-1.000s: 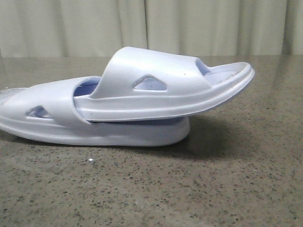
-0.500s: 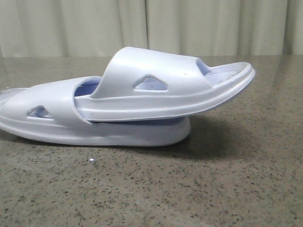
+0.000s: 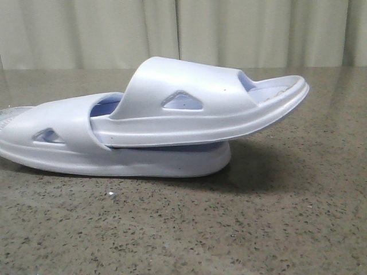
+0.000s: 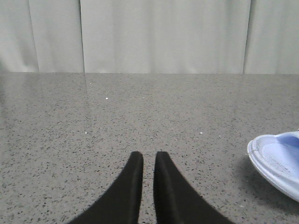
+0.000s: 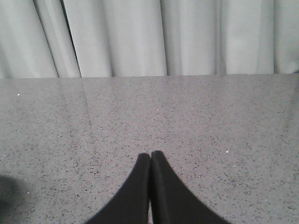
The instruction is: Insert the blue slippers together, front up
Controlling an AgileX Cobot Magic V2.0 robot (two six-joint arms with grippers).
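The left gripper hangs low over the speckled grey surface, its two black fingers nearly together with only a thin slit between the tips, and nothing between them. In its wrist view, part of one pale slipper's rim shows at about four o'clock from the fingertips, well apart from them. The right gripper has its fingers pressed tip to tip, holding nothing, with only bare stone and the pleated curtain ahead of it.

In the front view neither gripper appears. The blue slippers lie nested in the middle of the surface, reaching to the nine o'clock edge. The lower slipper rests flat on its sole. The upper slipper is pushed under the lower one's strap, its sole lying on the lower footbed. Its free end sticks out toward three o'clock, tilted slightly upward and clear of the surface. Both straps face up, each with a triangular side hole showing.
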